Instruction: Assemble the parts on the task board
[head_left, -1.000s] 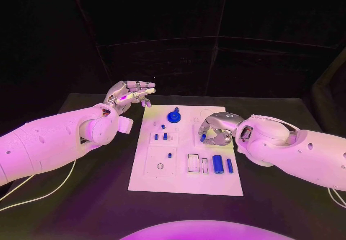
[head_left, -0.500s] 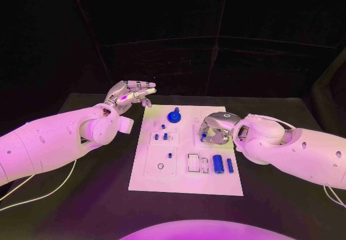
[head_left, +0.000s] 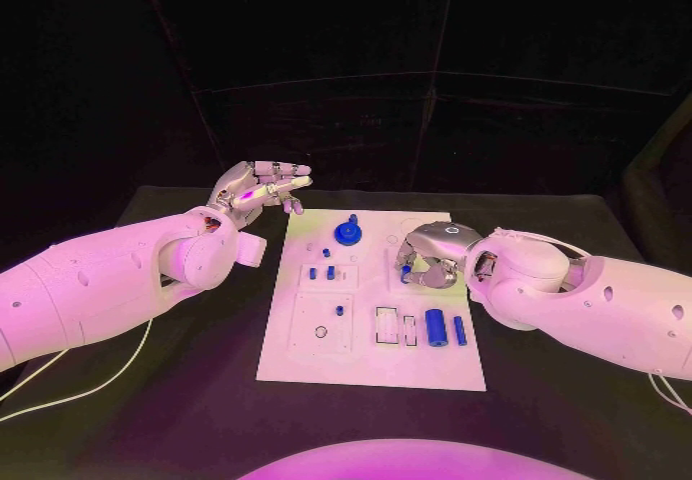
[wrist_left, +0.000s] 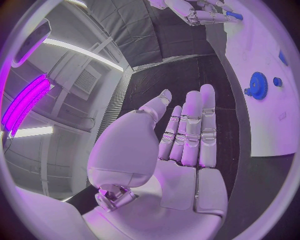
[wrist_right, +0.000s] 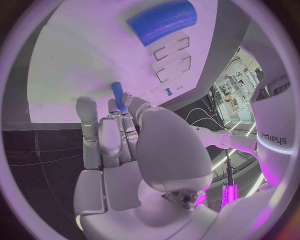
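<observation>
Magenta wash, dark surround.
Head view: task board and arms lit bright pink, background black, worktop dim. Wrist views: heavy fisheye bending at rims, bright magenta strip light, glare along the circle edges.

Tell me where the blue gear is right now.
In the head view the blue gear stands at the far end of the task board, between the raised left hand and the right hand, which holds a small blue peg.
</observation>
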